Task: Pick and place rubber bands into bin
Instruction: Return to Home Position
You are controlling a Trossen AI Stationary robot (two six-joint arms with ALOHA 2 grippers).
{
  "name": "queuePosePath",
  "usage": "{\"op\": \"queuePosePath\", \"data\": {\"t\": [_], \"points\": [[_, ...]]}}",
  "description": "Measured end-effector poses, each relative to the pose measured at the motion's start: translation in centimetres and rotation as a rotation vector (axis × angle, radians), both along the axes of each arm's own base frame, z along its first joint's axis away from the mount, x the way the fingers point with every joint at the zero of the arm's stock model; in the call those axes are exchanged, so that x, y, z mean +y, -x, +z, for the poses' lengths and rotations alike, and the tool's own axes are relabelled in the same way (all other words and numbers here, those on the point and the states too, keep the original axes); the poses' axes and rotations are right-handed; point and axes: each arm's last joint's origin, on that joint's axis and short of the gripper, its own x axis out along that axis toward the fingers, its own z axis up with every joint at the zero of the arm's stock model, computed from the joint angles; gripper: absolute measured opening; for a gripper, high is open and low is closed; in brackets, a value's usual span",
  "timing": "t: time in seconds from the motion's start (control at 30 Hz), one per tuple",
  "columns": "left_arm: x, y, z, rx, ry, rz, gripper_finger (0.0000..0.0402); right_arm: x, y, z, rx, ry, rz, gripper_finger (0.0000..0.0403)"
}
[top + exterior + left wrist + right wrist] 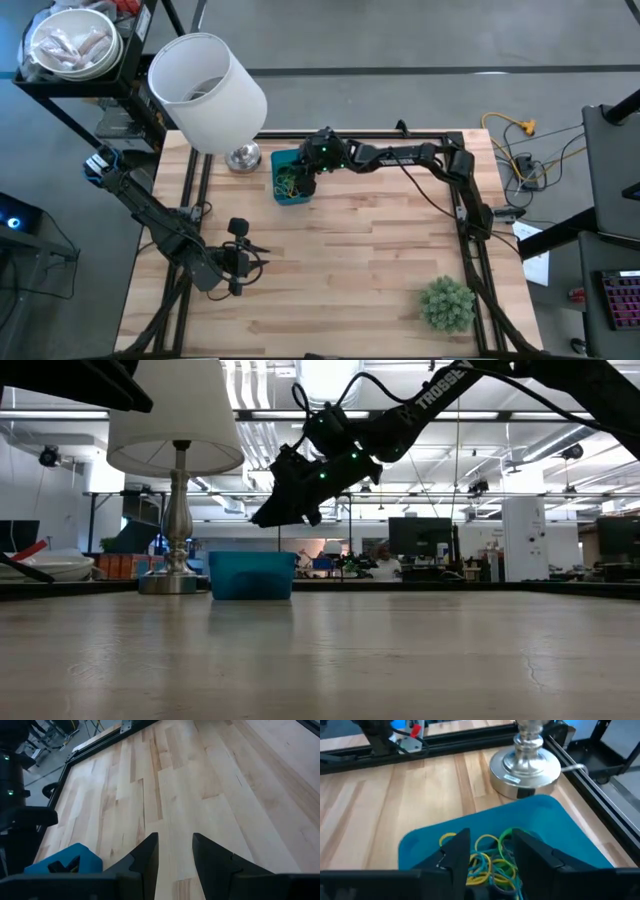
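- Wooden tabletop [380, 260] bears blue bin [252, 578] beside lamp [205, 90].
- Right jaws hover above bin, parted, empty; best lift straight up, clear of rim, before retracting.
- Left jaws, far from bin, parted, empty.
- Rubber bands [484, 860] lie inside bin.

The tangle of thin green and yellow rubber bands [495, 865] lies partly behind the right end effector [491, 834], so their number cannot be told. Below that end effector, the small blue rectangular plastic bin [555, 830] is cut off at its near wall.
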Motion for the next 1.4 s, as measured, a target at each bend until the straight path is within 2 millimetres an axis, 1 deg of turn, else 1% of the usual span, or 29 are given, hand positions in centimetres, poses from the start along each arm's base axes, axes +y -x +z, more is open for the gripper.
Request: {"op": "queuePosePath", "data": {"t": [0.13, 0.23, 0.43, 0.53, 0.63, 0.8, 0.87, 1.0, 1.07, 1.2, 1.27, 1.4], "points": [[-0.1, -0.2, 0.3, -0.028, 0.024, -0.002, 0.0105, 0.4, 0.0, 0.7, -0.009, 0.002, 0.016, 0.015], [-0.5, -0.5, 0.9, -0.089, 0.013, -0.038, 0.0105, 1.1, 0.3, 1.8, -0.002, 0.03, 0.043, 0.0153], [-0.8, -0.9, 2.0, -0.159, -0.135, -0.134, 0.0105, 3.5, 1.8, 5.3, 0.057, 0.128, 0.151, 0.0147], [-0.9, -1.1, 2.8, -0.224, -0.143, -0.118, 0.0105, 4.9, 2.9, 7.3, 0.077, 0.149, 0.191, 0.0143], [-0.9, -1.4, 4.1, -0.341, -0.078, -0.034, 0.0105, 6.3, 4.3, 9.5, 0.07, 0.166, 0.221, 0.0139], [-0.8, -1.6, 5.5, -0.466, 0.014, 0.033, 0.0105, 8.6, 6.7, 13.0, -0.012, 0.189, 0.252, 0.0133], [-0.7, -1.6, 5.7, -0.472, -0.037, 0.022, 0.0105, 9.5, 7.8, 14.4, -0.047, 0.195, 0.263, 0.0132], [-0.5, -1.7, 5.7, -0.445, -0.225, -0.019, 0.0105, 11.1, 10.2, 16.5, -0.112, 0.218, 0.291, 0.0134], [-0.2, -1.9, 5.7, -0.436, -0.274, -0.015, 0.0105, 11.7, 11.5, 17.1, -0.133, 0.231, 0.306, 0.0136], [1.3, -2.3, 6.3, -0.455, -0.262, 0.005, 0.0105, 12.4, 14.5, 17.6, -0.181, 0.259, 0.315, 0.0136], [2.3, -2.5, 6.6, -0.478, -0.238, -0.038, 0.0105, 12.6, 15.8, 17.1, -0.217, 0.269, 0.312, 0.0134], [4.7, -3.3, 7.2, -0.513, -0.202, -0.141, 0.0105, 12.9, 18.3, 15.1, -0.307, 0.296, 0.301, 0.0128]]}}
